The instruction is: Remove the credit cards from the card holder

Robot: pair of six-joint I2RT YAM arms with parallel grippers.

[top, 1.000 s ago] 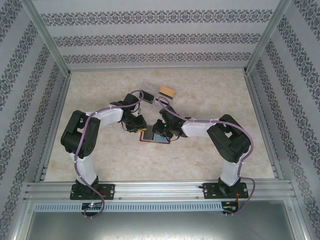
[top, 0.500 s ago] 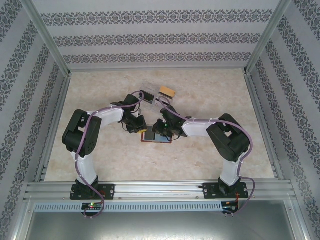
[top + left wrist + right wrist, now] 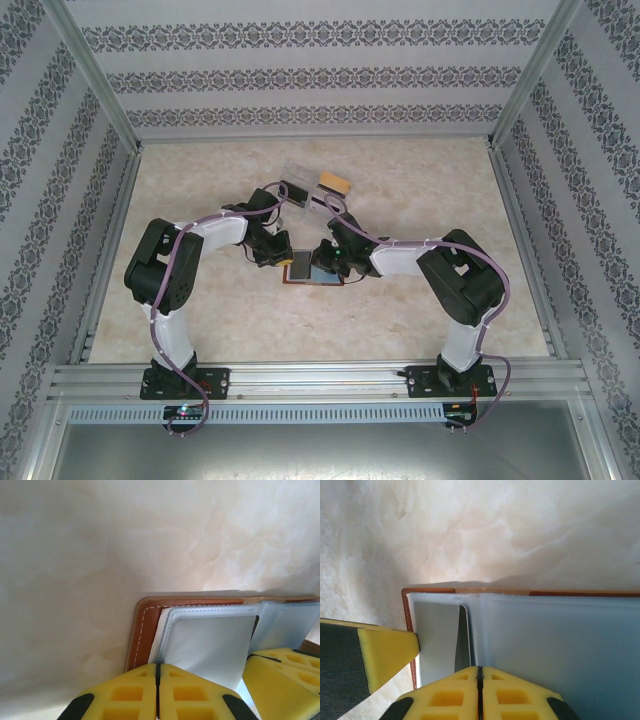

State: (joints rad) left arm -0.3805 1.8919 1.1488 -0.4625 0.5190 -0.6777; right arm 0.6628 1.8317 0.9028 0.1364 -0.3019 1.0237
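On marble tabletop (image 3: 200, 190), card holder (image 3: 310, 272) lies beneath left tool (image 3: 157, 666) and right tool (image 3: 480, 669).

soft, even light from overhead, bright and a bit washed on the pale counter (image 3: 200, 300). arms (image 3: 215, 235) throw faint shadows. up close, the wallet (image 3: 137, 640) casts a thin shadow; yellow jaws blur.

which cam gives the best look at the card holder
Left wrist: the card holder shows its brown stitched corner and blue-grey pockets close up. Right wrist gives mostly pockets and a thin brown rim. Top external has it lying open but tiny.
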